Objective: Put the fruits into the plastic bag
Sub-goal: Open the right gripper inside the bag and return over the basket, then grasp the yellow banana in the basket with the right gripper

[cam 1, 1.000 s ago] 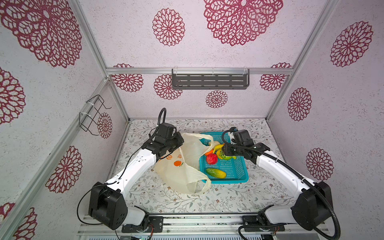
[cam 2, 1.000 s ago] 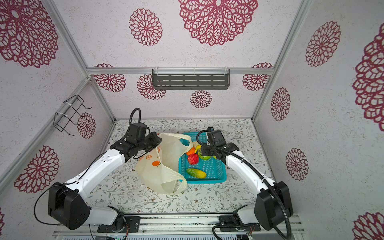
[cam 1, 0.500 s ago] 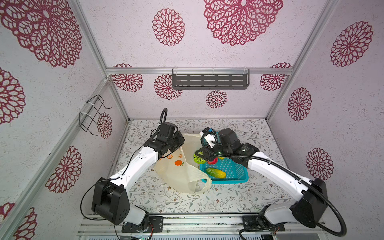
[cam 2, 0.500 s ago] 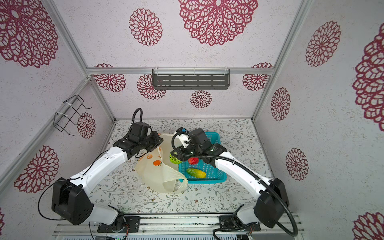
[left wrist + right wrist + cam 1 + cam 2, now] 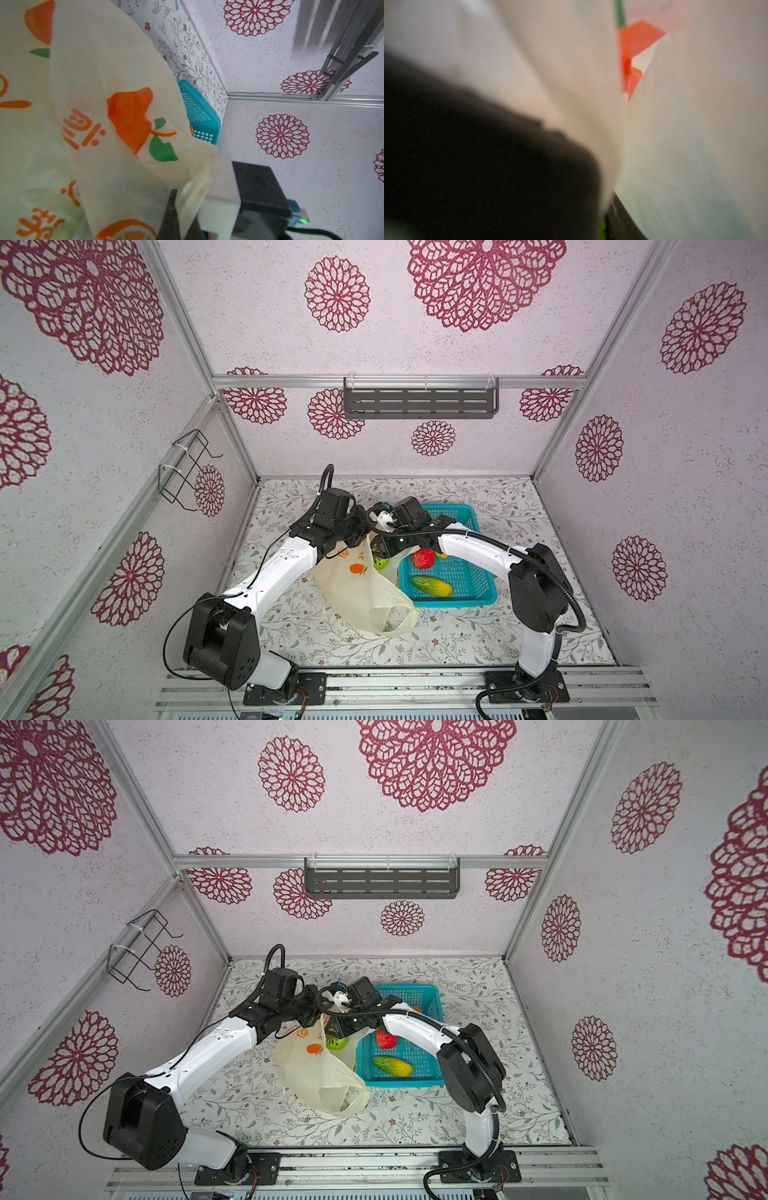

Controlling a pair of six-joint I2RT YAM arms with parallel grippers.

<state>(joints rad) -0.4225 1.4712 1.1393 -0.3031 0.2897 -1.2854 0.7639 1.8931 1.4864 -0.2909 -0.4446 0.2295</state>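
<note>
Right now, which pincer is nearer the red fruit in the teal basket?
Right. The right pincer holds a green fruit at the mouth of the plastic bag, close to the red fruit; the left pincer pinches the bag's top, farther away.

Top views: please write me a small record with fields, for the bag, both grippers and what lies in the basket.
left gripper: shut on the top edge of the plastic bag, holding it up
right gripper: at the bag mouth, gripping a green fruit
basket: teal, beside the bag, touching it
in basket: red fruit, green-yellow oblong fruit
</note>
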